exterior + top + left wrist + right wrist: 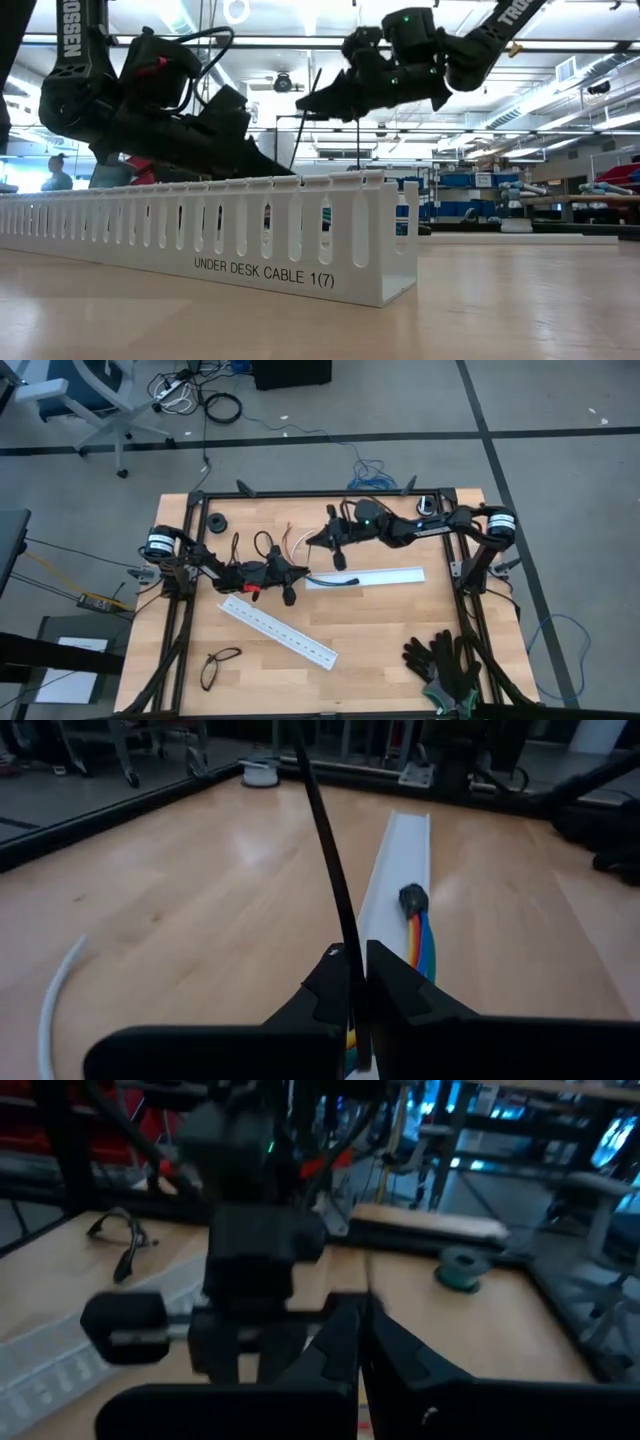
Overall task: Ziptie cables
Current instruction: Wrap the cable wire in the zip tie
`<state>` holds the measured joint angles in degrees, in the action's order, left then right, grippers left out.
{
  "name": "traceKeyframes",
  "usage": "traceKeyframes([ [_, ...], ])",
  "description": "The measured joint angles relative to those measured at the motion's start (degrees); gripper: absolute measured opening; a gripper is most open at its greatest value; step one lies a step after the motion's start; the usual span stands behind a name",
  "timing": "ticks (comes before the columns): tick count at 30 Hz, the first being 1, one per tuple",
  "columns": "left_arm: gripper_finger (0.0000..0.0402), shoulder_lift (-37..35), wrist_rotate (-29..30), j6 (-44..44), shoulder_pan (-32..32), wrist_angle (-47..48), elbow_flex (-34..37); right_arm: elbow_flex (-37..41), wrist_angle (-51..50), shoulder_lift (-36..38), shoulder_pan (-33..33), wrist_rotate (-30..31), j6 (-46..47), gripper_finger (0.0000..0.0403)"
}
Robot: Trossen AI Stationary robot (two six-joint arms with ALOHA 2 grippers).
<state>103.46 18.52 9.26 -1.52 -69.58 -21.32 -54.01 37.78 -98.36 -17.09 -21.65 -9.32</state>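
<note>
Centre of frame: left gripper (355, 982) clamped shut on a black zip tie (325, 830) that slants up from its fingers.
Cables: the cables (422, 935) lie in a white rail (396, 855) directly ahead of that gripper, black-tipped end up-frame.
Upper centre, high view: right gripper (312, 539) fully closed, raised above the table (380, 630); whether it grips anything cannot be told.

a robotics lab or workshop in a big open industrial hall: the low view looks past a pale wooden table (370, 630) with a black metal frame to long ceiling strip lights (300, 40), exposed pipes and rows of shelving with blue bins (470, 185). from above, grey carpet tiles (540, 420), a grey swivel office chair (85, 400) and loose black floor cords (222, 406) surround the table.
</note>
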Motion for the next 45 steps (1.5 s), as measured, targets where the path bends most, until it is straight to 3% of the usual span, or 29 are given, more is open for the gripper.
traceKeyframes([
  [6, 0.0001, 0.1, -0.2, 3.8, 0.0, 7.4, 0.2, -0.2, 0.6, 3.6, -1.0, 0.0, 0.0, 0.0002],
  [12, 0.0001, 0.1, 0.0, 3.0, -0.1, 4.0, 0.2, -0.2, -4.2, 4.6, -1.9, -0.1, 2.8, 0.0001],
  [19, 0.0001, 0.1, 0.3, 1.4, 0.0, 1.8, 0.4, -0.2, -24.5, 6.7, -6.0, 5.2, 4.6, 0.0008],
  [26, 0.0001, 0.1, 0.4, 0.9, 0.0, -2.1, 2.5, -0.1, -36.3, 5.9, -7.2, 4.2, 4.7, 0.002],
  [30, 0.0001, 0.1, 0.0, -1.6, 0.0, -8.2, 3.3, -0.1, -33.1, 2.1, -5.2, -0.6, 4.3, 0.002],
  [35, 0.0, 0.1, -0.6, -2.7, 0.0, -10.2, 3.1, -0.1, -16.7, -4.3, -1.0, -6.5, 4.6, 0.0023],
  [39, 0.0, 0.1, -0.7, -2.6, 0.0, -10.3, 3.1, -0.1, -7.9, -6.4, 1.5, -6.8, 3.4, 0.0026],
  [45, 0.0, 0.1, -2.4, -1.8, 0.0, -10.6, 3.1, -0.1, -7.2, -6.5, 2.4, -6.6, 3.2, 0.0038],
])
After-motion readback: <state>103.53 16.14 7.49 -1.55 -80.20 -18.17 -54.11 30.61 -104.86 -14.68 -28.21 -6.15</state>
